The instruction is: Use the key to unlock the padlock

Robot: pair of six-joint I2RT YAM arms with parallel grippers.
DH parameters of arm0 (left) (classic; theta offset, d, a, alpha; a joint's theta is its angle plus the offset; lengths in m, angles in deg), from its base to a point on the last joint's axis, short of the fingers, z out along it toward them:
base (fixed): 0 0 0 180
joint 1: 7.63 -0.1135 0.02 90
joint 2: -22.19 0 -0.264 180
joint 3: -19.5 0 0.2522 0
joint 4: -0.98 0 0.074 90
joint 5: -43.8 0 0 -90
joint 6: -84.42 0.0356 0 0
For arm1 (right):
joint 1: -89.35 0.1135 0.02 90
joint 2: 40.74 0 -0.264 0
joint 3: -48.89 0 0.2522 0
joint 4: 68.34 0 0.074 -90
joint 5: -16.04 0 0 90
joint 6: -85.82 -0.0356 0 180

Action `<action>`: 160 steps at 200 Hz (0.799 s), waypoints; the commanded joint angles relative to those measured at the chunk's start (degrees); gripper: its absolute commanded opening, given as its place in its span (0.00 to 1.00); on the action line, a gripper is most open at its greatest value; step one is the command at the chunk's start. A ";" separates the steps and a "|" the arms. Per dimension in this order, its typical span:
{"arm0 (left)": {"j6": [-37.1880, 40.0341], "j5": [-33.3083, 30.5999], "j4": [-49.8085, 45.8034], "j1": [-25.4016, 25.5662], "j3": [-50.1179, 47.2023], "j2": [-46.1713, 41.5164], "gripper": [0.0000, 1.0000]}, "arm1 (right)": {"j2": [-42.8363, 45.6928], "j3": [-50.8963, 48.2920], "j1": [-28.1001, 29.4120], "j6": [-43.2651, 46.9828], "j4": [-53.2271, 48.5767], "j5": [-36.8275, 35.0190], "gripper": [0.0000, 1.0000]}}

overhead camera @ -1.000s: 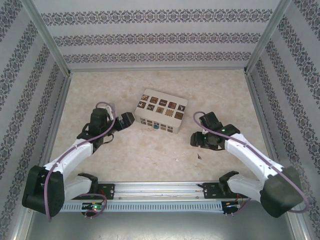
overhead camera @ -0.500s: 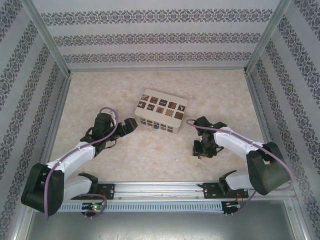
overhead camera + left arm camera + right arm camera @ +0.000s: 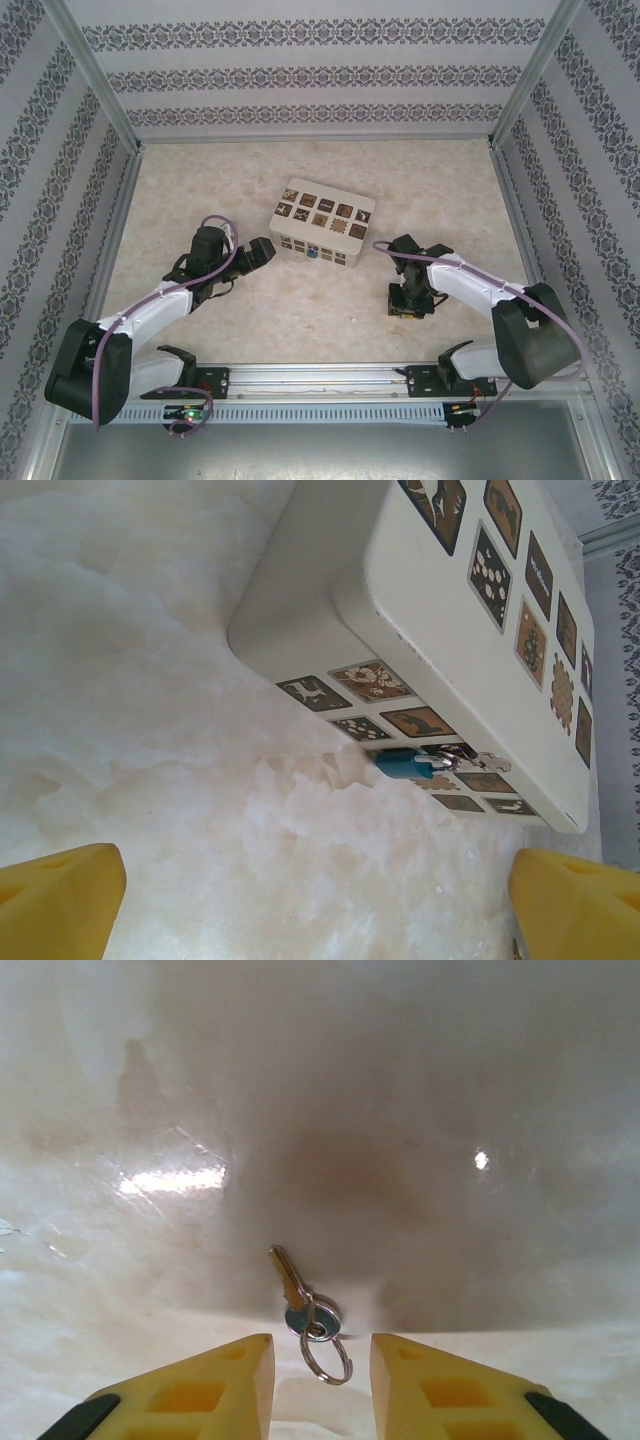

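Observation:
The tiny blue padlock [image 3: 405,764] hangs by its thin metal shackle on the front side of the white box [image 3: 330,600] with brown tiles; from the top it is a small blue speck [image 3: 314,253]. My left gripper [image 3: 262,250] is open just left of the box, and its yellow fingertips [image 3: 60,900] stand wide apart, well short of the padlock. The small key [image 3: 291,1280] lies flat on the table with its wire ring [image 3: 327,1357]. My right gripper [image 3: 322,1360] is closing, pointing straight down, with the ring between its fingers [image 3: 200,1390], not touching.
The white box [image 3: 322,222] sits mid-table, angled. Patterned walls with metal frame posts [image 3: 95,90] close in the table on three sides. A metal rail [image 3: 320,378] with both arm bases runs along the near edge.
My right gripper moved toward the near edge and turned down over the key, then lowered around it. My left gripper crept slightly right and toward the near edge, staying beside the box.

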 commanded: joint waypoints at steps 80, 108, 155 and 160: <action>0.47 -1.12 -1.34 0.50 1.80 -0.74 0.99 | -5.31 1.80 -0.80 1.17 0.03 1.10 0.20; 1.01 -1.56 -1.97 0.46 2.36 -1.19 0.99 | -5.42 1.01 -0.85 1.20 1.60 1.08 0.12; 2.60 -1.68 -2.49 0.43 4.16 -2.84 0.99 | -0.29 -0.63 -0.93 1.39 4.08 1.76 0.00; 2.83 -1.67 -2.50 0.49 4.46 -3.09 0.99 | 0.77 -0.76 -0.93 1.64 4.61 2.08 0.00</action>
